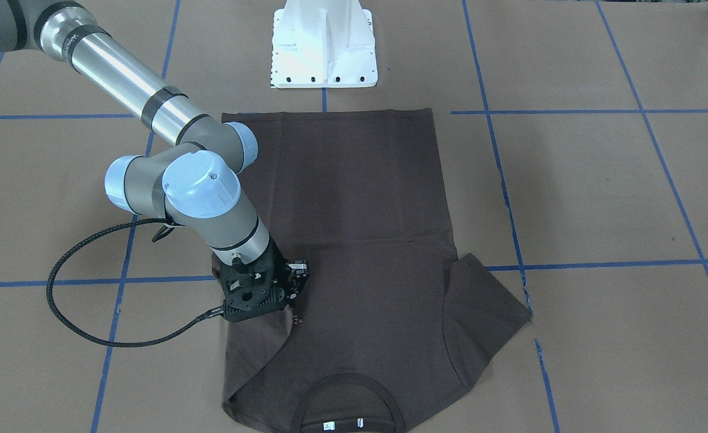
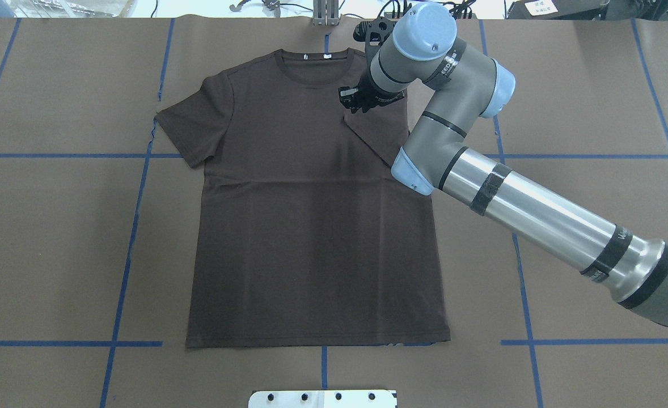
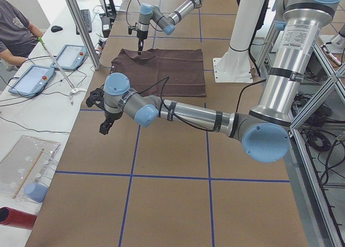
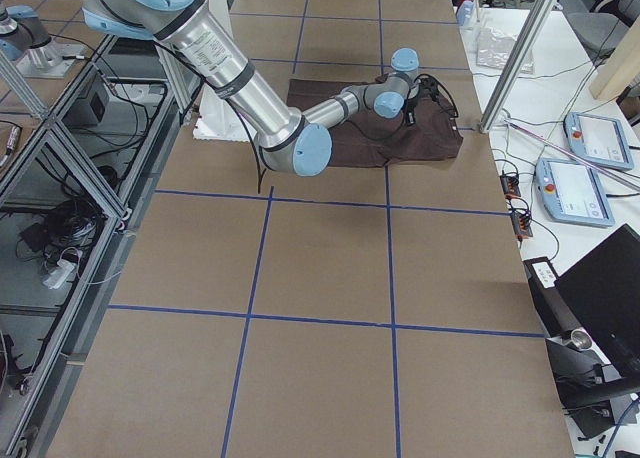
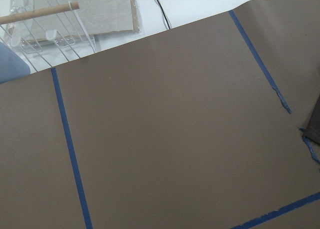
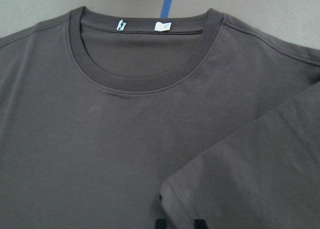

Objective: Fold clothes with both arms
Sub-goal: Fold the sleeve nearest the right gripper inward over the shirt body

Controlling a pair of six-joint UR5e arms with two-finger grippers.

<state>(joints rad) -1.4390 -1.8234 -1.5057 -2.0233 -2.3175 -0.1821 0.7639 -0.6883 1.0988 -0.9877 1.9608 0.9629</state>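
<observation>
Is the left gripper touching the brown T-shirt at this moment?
Apart. The exterior left view shows the left gripper over bare table paper, with a clear gap to the T-shirt.

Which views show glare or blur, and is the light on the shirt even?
Overhead exterior: bright glare on the silver tube of the right arm; front-facing: the same tube shines, T-shirt fairly evenly lit, no hard shadows; right wrist: sharp, soft light.

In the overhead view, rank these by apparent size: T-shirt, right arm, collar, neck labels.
1. T-shirt
2. right arm, though being nearer the camera enlarges it
3. collar
4. neck labels
</observation>
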